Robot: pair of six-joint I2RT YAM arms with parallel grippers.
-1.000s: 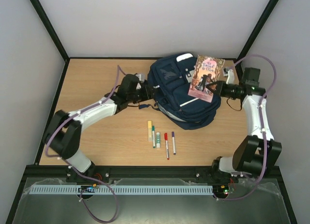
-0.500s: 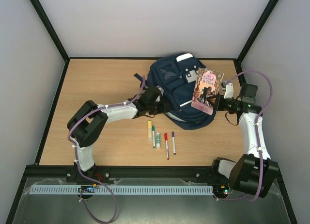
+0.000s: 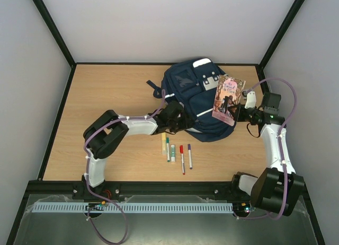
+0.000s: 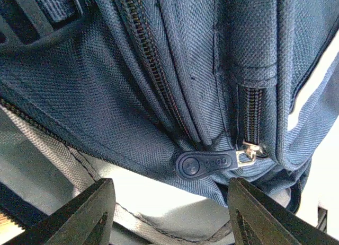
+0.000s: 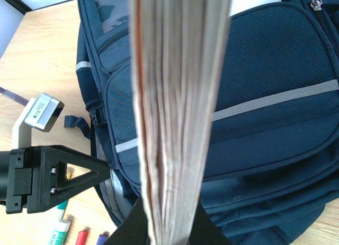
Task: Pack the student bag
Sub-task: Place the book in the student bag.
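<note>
Student bag [image 3: 198, 99], zip ungripped
Left gripper [image 4: 169, 202] gapes before small zip pull [image 4: 206, 164], could miss; right gripper [image 5: 169, 229] clamps book [image 5: 175, 96].

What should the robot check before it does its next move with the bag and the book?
1. Right pincer shut on the pink paperback book: ok.
2. Left pincer open at the navy fabric backpack: ok.
3. Round dark zip pull facing the gap between its fingertips: ok.
4. Backpack opening wide enough for the book: cannot tell.
5. Coloured pens lying apart from the backpack: ok.
</note>
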